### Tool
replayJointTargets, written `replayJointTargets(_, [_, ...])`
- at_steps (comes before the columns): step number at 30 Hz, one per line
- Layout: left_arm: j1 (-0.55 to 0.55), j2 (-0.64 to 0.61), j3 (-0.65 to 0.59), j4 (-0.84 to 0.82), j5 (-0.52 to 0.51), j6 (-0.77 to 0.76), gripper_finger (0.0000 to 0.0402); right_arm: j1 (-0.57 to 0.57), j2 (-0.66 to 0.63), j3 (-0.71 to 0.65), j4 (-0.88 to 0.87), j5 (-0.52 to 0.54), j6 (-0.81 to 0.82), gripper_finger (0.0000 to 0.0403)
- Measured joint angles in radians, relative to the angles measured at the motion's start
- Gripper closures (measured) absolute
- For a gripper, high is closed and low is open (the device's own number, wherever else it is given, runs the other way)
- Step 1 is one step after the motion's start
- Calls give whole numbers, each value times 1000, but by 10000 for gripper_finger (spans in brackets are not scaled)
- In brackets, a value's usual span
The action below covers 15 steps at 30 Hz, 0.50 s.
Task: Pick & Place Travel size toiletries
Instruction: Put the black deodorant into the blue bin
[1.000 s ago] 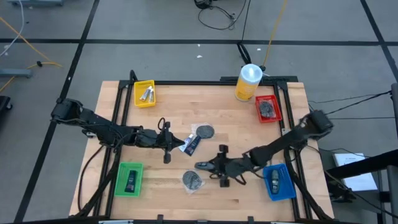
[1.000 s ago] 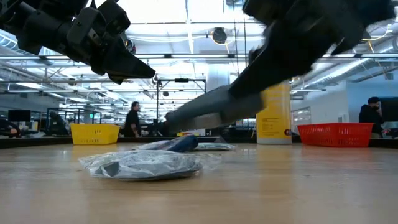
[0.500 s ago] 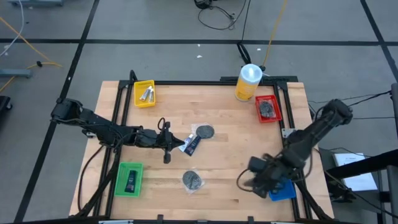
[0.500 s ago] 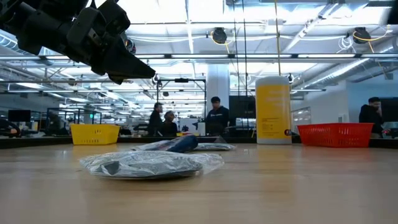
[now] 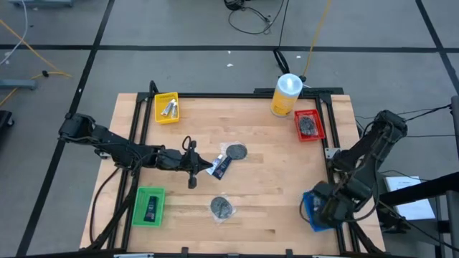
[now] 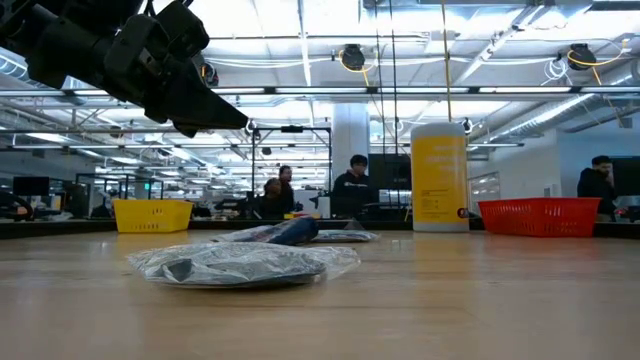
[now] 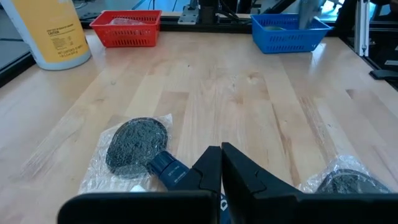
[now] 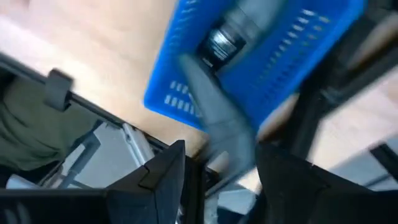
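Observation:
My left gripper (image 5: 204,168) hangs shut above the table, beside a white-and-blue tube and a navy one with a blue cap (image 5: 221,166); the low view shows it raised (image 6: 235,118). In the left wrist view the cap (image 7: 166,169) lies just past the closed fingers (image 7: 221,155). Two dark discs in clear wrap (image 5: 235,152) (image 5: 222,208) lie flat on the wood. My right gripper (image 5: 324,208) is over the blue tray (image 5: 310,209), fingers spread (image 8: 221,168). A blurred grey tube (image 8: 221,118) shows between them, and another tube (image 8: 227,31) lies in the tray. My right gripper has the blurred grey tube (image 8: 214,106) between its spread fingers above the blue tray (image 8: 298,43). Whether either finger touches the tube, I cannot tell.
A yellow canister with a white top (image 5: 287,94) stands at the far edge. A red tray (image 5: 309,125) holds a disc, a yellow tray (image 5: 167,107) holds tubes, a green tray (image 5: 150,206) holds a black pack. Black frame rails run along the table's edges. People stand far behind (image 6: 350,185).
My right arm has swung from the middle of the table, near the nearer disc, toward the near right corner and now hovers over the blue tray. In the low view it has left the picture. The left arm and the items on the wood have stayed put.

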<state>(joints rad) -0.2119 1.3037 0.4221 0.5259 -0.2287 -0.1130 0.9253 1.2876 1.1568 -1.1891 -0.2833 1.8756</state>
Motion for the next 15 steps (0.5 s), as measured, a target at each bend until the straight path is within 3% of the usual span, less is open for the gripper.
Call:
replayJointTargets(3, [0,0,0,0,0,0,392,0,-43,0,-72,7,43,225])
replayJointTargets(12, [0,0,0,-7,1,-2,392,-1,-91,-23,-83,227,39,259])
replayJointTargets(15, [0,0,0,-9,1,-5,392,-11,-70,-73,62,154,-7,269])
